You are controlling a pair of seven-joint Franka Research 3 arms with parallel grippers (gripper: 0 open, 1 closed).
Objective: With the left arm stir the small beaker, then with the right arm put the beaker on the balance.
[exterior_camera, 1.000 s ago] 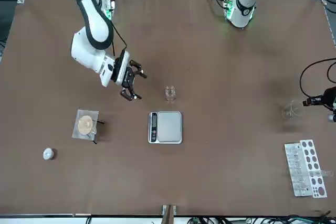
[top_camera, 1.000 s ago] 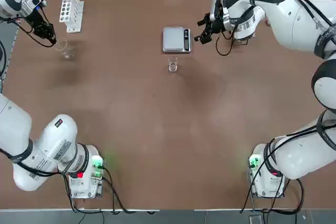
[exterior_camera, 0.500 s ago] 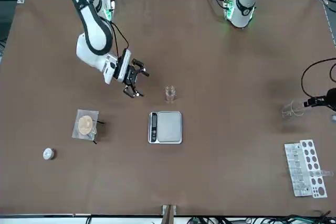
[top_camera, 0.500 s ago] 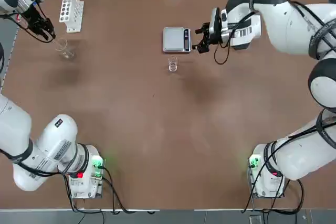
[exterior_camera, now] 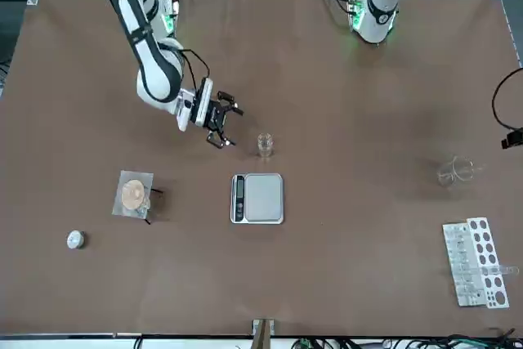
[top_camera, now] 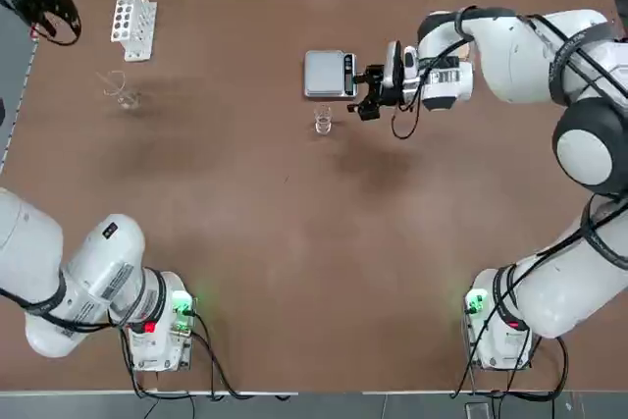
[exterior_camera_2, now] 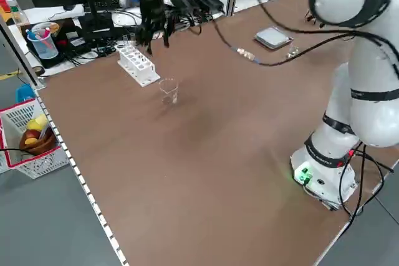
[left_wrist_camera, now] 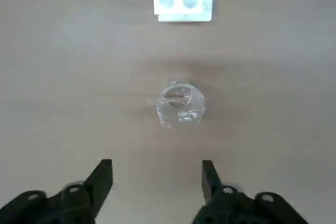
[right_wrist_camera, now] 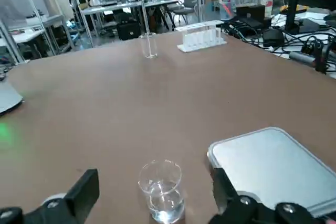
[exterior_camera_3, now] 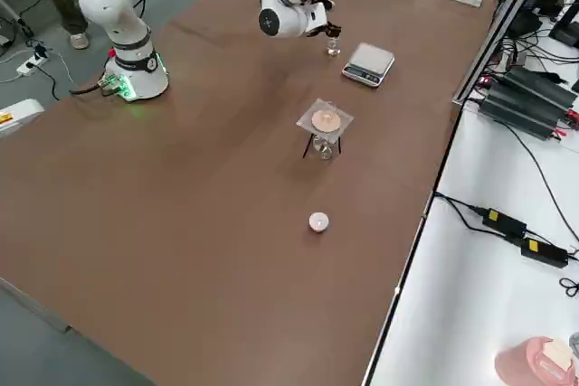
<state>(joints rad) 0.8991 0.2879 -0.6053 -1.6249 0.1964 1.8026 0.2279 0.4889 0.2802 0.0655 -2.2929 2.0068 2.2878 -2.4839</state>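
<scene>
The small beaker (top_camera: 323,122) is a tiny clear glass standing just on the robot's side of the balance (top_camera: 330,74), a silver square scale. My right gripper (top_camera: 371,95) hovers low beside the balance, open, with the small beaker (right_wrist_camera: 161,190) a short way ahead of its fingers and nothing held. My left gripper (left_wrist_camera: 156,176) is raised over the far left corner of the table, open and empty, looking down on a spouted glass vessel (left_wrist_camera: 180,103).
The spouted vessel (top_camera: 123,93) stands at the far left with a thin glass rod (right_wrist_camera: 143,19) upright in it. A white tube rack (top_camera: 132,19) is behind it. A clear stand with a tan disc (exterior_camera: 134,194) and a small white object (exterior_camera: 75,239) lie on the right arm's side.
The left gripper opened and drew up and away from the spouted vessel toward the far left corner. The right gripper moved leftward and closer to the small beaker.
</scene>
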